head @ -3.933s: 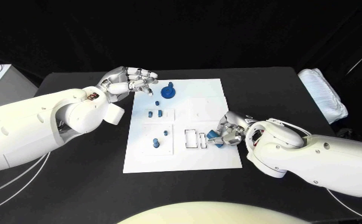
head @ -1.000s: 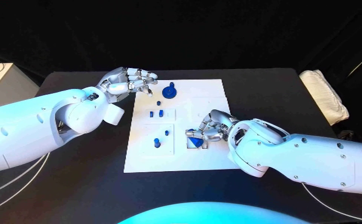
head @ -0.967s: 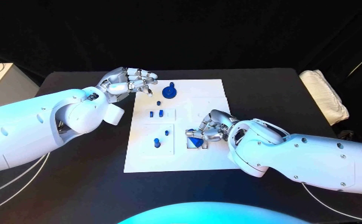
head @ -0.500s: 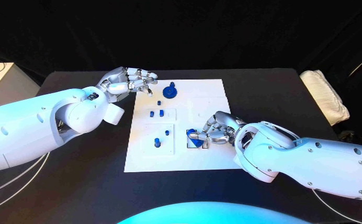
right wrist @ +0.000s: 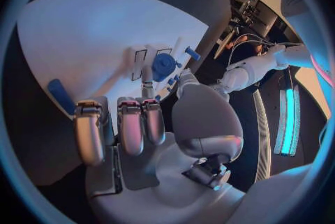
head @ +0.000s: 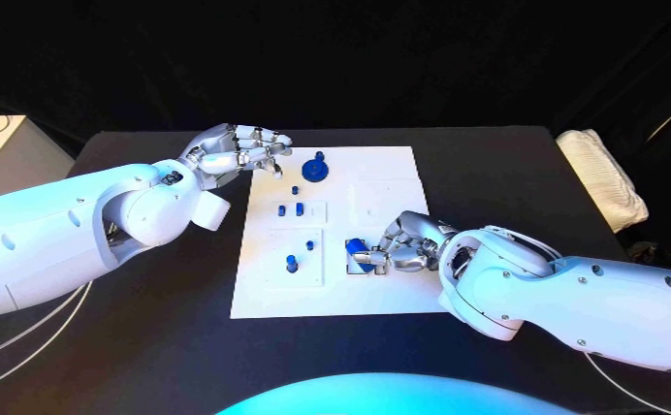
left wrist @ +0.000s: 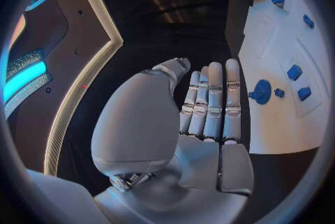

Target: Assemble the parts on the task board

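Since the earlier frames, the left hand (head: 238,151) stays curled, empty, by the task board's (head: 392,168) far left corner, while the right hand (head: 408,245) has carried its pinched blue part (head: 360,250) onto the near slots (head: 355,258); tilted, it could jam.

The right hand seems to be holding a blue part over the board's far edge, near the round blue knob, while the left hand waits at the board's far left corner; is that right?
Not quite. The head view shows the right hand holding the blue part over the slots on the board's near half, not near the knob. The left hand does wait at the far left corner.
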Controlling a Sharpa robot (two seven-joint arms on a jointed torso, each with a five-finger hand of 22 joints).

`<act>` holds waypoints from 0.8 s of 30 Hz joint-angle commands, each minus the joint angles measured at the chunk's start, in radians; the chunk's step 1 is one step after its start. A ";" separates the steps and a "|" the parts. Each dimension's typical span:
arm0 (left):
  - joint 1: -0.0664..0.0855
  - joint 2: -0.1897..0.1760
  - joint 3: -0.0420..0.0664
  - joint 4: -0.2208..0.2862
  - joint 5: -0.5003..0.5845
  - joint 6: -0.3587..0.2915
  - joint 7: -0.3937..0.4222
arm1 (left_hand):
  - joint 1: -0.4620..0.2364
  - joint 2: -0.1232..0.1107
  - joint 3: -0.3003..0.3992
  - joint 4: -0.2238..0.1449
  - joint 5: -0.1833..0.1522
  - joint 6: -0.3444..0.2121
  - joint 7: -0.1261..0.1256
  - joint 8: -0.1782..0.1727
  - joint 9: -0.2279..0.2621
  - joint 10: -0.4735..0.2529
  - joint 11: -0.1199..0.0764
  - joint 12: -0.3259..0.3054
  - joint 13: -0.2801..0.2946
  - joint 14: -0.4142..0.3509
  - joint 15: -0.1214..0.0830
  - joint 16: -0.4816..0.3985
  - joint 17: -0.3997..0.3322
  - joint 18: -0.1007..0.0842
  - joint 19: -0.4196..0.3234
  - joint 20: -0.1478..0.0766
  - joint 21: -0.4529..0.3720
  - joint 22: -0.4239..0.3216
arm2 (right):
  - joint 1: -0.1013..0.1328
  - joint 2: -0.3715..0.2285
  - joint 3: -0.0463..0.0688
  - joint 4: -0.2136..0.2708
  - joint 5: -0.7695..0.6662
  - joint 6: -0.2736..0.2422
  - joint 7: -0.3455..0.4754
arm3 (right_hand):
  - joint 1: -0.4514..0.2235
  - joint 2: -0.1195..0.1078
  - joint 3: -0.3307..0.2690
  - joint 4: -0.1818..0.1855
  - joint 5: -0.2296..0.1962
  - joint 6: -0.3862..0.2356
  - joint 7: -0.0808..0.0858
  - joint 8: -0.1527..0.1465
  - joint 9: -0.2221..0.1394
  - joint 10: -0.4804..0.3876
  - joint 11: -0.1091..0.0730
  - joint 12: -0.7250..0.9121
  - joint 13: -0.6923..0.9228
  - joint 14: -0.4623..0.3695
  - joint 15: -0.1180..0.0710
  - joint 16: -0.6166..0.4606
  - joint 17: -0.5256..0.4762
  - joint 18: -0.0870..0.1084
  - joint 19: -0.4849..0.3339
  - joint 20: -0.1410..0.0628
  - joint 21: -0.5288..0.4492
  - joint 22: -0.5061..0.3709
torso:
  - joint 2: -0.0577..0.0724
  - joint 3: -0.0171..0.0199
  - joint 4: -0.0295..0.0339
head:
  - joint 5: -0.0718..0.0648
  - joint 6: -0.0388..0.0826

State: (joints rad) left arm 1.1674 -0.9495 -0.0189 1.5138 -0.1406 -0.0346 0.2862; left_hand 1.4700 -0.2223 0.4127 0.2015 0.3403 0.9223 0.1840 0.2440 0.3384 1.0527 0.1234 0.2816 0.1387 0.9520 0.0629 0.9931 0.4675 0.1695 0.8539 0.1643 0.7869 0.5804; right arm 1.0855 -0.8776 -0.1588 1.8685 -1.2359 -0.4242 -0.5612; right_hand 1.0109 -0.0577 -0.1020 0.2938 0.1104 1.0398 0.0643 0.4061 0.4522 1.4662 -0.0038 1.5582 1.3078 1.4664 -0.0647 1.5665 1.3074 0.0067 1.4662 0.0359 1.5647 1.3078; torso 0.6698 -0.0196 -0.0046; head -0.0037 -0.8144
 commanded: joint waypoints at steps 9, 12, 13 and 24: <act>0.000 0.002 0.001 0.001 0.006 0.013 0.003 | 0.000 0.013 -0.002 0.006 0.001 0.006 -0.002 0.001 -0.002 0.005 0.000 -0.004 -0.001 -0.007 0.000 -0.006 0.001 0.011 -0.009 0.001 -0.006 0.002 | -0.002 0.016 0.000 0.006 0.004 0.051 0.006 | 0.008 0.022 -0.007 -0.003 -0.001 -0.004 0.003 0.005 -0.001 0.098 -0.003 0.001 0.254 0.104 -0.006 0.004 0.263 -0.007 0.105 -0.001 0.006 0.263 | -0.001 -0.0020 0.0017 | -0.004 -0.001; 0.000 0.000 0.001 0.002 0.006 0.012 0.000 | 0.000 0.015 -0.002 0.007 0.001 0.007 -0.002 0.002 -0.002 0.005 0.000 -0.005 -0.002 -0.007 0.000 -0.006 0.001 0.012 -0.009 0.001 -0.007 0.002 | -0.002 0.015 0.000 0.005 -0.001 0.052 0.000 | 0.013 0.025 -0.008 -0.004 -0.001 -0.004 0.003 0.005 -0.001 0.097 -0.003 -0.001 0.253 0.104 -0.006 0.004 0.263 -0.007 0.105 -0.002 0.006 0.263 | -0.001 -0.0020 0.0016 | -0.004 -0.002; 0.000 0.000 0.001 0.002 0.006 0.012 -0.001 | 0.000 0.015 -0.002 0.007 0.001 0.007 -0.002 0.002 -0.002 0.005 0.000 -0.005 -0.002 -0.007 0.000 -0.006 0.001 0.012 -0.009 0.001 -0.007 0.002 | -0.002 0.015 0.000 0.005 -0.002 0.052 0.000 | 0.013 0.025 -0.008 -0.004 -0.001 -0.004 0.003 0.005 -0.001 0.097 -0.003 -0.001 0.253 0.104 -0.006 0.004 0.263 -0.007 0.105 -0.002 0.006 0.263 | -0.001 -0.0022 0.0015 | -0.005 -0.002; 0.000 0.000 0.001 0.001 0.006 0.012 -0.003 | -0.001 0.015 -0.002 0.008 0.001 0.007 -0.002 0.002 -0.002 0.005 0.000 -0.005 -0.002 -0.007 0.000 -0.006 0.002 0.012 -0.009 0.001 -0.007 0.002 | -0.002 0.015 0.000 0.000 -0.030 0.066 -0.003 | 0.212 0.014 0.025 -0.040 0.004 -0.010 0.002 0.004 -0.008 0.097 -0.004 0.000 0.254 0.104 -0.007 0.004 0.263 -0.007 0.105 -0.003 0.006 0.263 | 0.001 -0.0005 0.0009 | -0.002 0.000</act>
State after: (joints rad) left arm 1.1674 -0.9507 -0.0191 1.5136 -0.1405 -0.0348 0.2805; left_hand 1.4700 -0.2143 0.4098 0.2044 0.3403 0.9223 0.1840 0.2441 0.3381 1.0527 0.1234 0.2816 0.1383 0.9520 0.0629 0.9931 0.4677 0.1695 0.8539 0.1643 0.7869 0.5803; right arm 1.0848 -0.8629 -0.1588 1.8679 -1.2410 -0.3824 -0.5661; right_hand 1.1981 -0.0366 -0.0911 0.2588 0.1104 1.0364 0.0677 0.4100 0.4462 1.4661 -0.0038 1.5582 1.3076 1.4664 -0.0647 1.5665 1.3074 0.0067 1.4662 0.0359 1.5647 1.3074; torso 0.6695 -0.0210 -0.0035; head -0.0054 -0.8142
